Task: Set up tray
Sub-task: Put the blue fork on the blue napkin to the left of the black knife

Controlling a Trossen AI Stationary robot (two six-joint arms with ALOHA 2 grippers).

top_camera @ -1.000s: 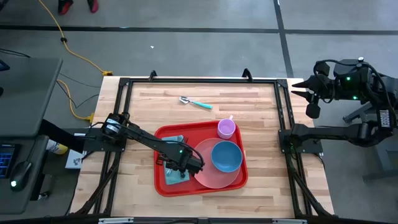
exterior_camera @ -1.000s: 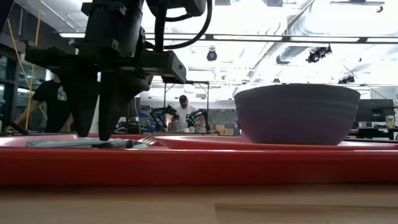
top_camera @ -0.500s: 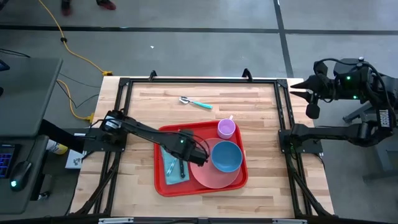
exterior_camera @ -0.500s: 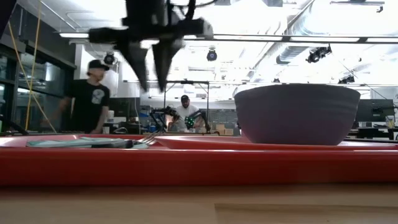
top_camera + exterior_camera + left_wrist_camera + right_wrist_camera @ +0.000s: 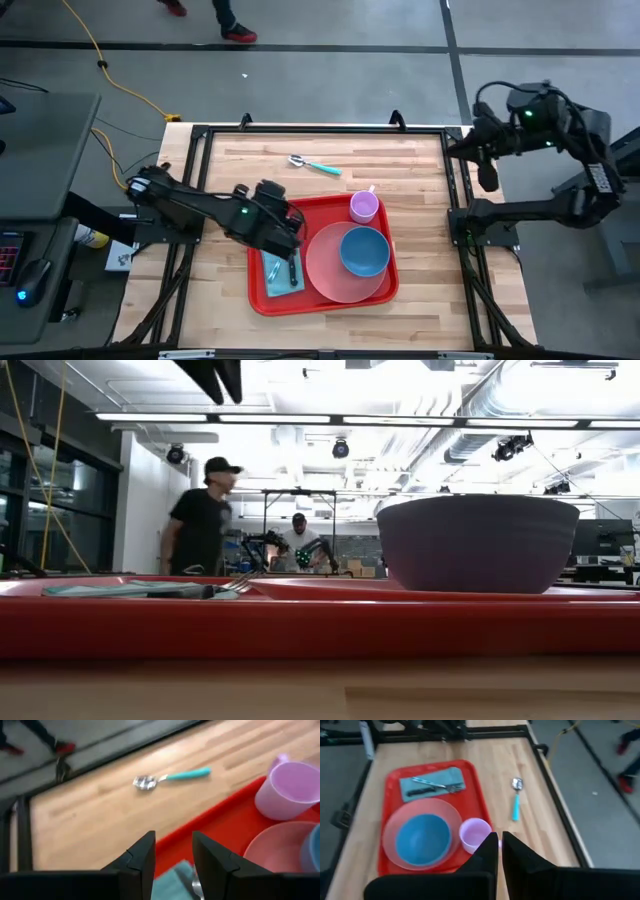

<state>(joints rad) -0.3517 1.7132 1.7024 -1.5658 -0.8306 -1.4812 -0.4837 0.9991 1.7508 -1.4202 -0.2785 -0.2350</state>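
Since the earlier frames the left gripper has lifted off the napkin and pulled back toward the tray's ten-o'clock corner, while the right arm has swung in toward the table's two-o'clock corner.

High view: the red tray lies at the table's six-o'clock half. On it sit a teal napkin with a fork, a pink plate holding a blue bowl, and a lilac cup at the tray's one-o'clock corner. A teal-handled spoon rests on bare wood toward twelve o'clock, well apart from the tray. The left gripper hovers over the tray's ten-o'clock corner. The right gripper hangs above the table frame's edge.

Low view: the tray's rim spans the frame, with the bowl on the right and the fork on the left. The left gripper's fingertips show at the top. A person walks in the room beyond.

Left wrist view: the fingers stand parted, holding nothing, over the tray's edge; the spoon lies on the wood beyond and the cup stands on the tray.

Right wrist view: the fingers are pressed together, empty, high over the tray and spoon.
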